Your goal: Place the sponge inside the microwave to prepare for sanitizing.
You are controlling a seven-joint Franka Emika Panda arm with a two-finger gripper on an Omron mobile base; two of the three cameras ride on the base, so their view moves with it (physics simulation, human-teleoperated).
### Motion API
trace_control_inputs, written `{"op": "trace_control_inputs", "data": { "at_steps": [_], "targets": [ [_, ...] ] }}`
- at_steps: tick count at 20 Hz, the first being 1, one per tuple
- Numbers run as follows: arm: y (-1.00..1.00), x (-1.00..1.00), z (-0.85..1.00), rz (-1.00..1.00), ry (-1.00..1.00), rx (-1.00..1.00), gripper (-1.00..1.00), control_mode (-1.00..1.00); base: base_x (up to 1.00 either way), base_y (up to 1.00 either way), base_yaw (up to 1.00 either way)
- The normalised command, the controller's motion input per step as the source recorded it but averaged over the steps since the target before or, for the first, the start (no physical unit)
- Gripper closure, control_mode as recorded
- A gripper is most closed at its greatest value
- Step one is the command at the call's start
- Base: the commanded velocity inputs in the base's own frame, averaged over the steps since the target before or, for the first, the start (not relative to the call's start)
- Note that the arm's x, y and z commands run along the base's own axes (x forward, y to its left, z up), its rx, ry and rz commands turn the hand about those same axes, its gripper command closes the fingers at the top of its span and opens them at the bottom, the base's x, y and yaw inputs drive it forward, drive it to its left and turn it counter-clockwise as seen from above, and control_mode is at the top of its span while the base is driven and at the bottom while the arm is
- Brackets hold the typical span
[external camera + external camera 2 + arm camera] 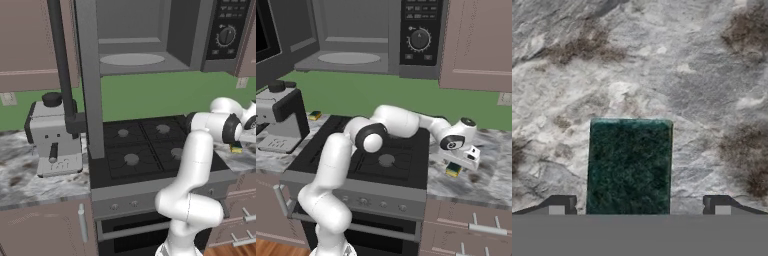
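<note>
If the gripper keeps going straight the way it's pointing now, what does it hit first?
Most likely the sponge. In the hand view its dark green top lies between the open gripper tips, on the marbled counter. How much gap remains above it is hard to judge.

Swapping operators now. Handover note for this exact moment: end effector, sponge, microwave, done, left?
End effector: open, holding nothing, poised above the sponge with a fingertip on either side.
Sponge: green side up on the marble counter, right of the stove.
Microwave: above the stove, door open, turntable bare.
Done: approach and alignment over the sponge.
Left: lower, close, lift, place it in the microwave.
</note>
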Motion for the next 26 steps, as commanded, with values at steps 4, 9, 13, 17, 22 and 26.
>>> {"op": "trace_control_inputs", "data": {
  "at_steps": [4, 9, 13, 17, 22, 26],
  "targets": [
    [0.02, 0.13, -0.29, 0.04, 0.01, 0.00, -1.00, -1.00, 0.00, 0.00, 0.00],
    [0.08, 0.08, -0.16, 0.03, 0.00, 0.00, -1.00, -1.00, 0.00, 0.00, 0.00],
    [0.02, 0.09, -0.21, 0.02, 0.00, 0.00, -1.00, -1.00, 0.00, 0.00, 0.00],
    [0.00, 0.00, -0.09, 0.03, 0.00, 0.01, 1.00, -1.00, 0.00, 0.00, 0.00],
    [0.00, 0.01, -0.04, 0.03, 0.00, 0.00, 1.00, -1.00, 0.00, 0.00, 0.00],
    [0.01, -0.06, 0.00, 0.00, -0.03, 0.00, 1.00, -1.00, 0.00, 0.00, 0.00]
  ]
}}
